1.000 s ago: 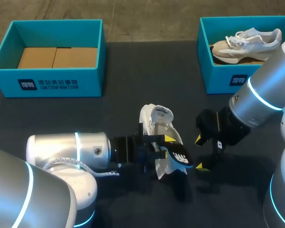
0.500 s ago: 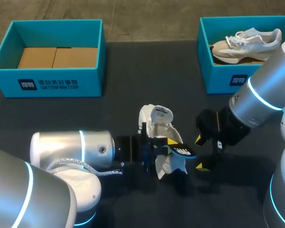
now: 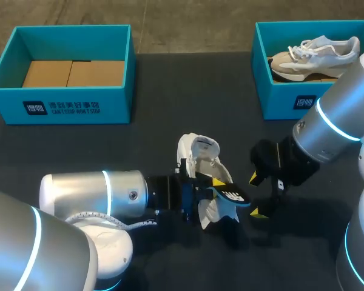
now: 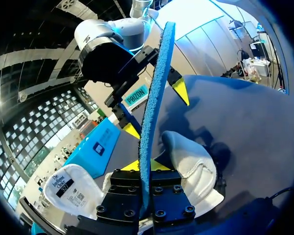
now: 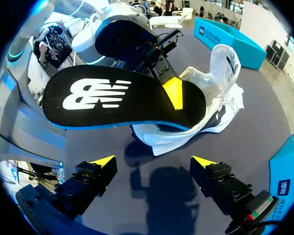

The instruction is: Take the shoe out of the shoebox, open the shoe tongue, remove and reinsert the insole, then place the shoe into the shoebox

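We hold three views: head, high at six o'clock, looking down from afar; left wrist facing three o'clock, right wrist facing nine, both close, sharing the insole (image 5: 112, 105).

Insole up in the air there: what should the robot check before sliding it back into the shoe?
1. Grip: the left gripper is shut on the insole from both sides: ok.
2. Insole fully out of the white shoe and held above it: ok.
3. The tongue stands up, leaving the opening uncovered: ok.
4. The right gripper is open and touches neither insole nor shoe: ok.
5. Shoe held steady on the table: not ok, nothing grips it.
6. Insole lined up with the opening: cannot tell.
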`<act>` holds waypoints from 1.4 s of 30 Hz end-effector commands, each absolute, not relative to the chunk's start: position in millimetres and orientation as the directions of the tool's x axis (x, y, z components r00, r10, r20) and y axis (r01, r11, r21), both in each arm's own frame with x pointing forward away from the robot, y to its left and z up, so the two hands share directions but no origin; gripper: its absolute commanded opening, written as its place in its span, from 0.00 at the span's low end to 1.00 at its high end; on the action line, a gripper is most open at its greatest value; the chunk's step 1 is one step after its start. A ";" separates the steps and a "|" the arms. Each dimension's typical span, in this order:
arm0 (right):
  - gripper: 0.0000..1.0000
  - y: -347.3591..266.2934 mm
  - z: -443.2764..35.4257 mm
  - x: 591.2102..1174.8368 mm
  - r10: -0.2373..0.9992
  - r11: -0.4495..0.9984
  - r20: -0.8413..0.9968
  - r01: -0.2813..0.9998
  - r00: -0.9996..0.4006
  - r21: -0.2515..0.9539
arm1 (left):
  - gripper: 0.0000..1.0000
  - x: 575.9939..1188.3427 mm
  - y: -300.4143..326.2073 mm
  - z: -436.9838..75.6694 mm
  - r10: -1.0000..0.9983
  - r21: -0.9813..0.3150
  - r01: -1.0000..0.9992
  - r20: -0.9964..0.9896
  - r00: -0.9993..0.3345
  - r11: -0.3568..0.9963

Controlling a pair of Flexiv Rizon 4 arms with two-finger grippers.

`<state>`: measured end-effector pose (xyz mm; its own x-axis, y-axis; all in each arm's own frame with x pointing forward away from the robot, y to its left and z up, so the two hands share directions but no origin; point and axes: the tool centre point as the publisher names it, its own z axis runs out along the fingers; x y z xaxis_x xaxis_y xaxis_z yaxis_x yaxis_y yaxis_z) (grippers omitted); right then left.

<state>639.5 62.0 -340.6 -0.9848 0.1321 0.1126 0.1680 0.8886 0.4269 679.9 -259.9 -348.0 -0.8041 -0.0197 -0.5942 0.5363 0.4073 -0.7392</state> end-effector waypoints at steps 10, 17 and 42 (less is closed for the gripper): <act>1.00 63.6 -341.5 639.2 0.135 0.890 0.111 0.169 -0.985 0.423 | 0.00 694.7 -257.4 -354.3 0.000 -0.717 0.521 -0.588 -0.809 0.464; 1.00 63.6 -341.5 639.2 0.135 0.890 0.111 0.169 -0.985 0.423 | 0.00 694.9 -254.8 -352.3 -0.002 -0.733 0.513 -0.574 -0.819 0.447; 1.00 63.6 -341.5 639.2 0.135 0.890 0.111 0.169 -0.985 0.423 | 0.21 676.6 -254.7 -332.4 0.022 -0.765 0.531 -0.563 -0.826 0.364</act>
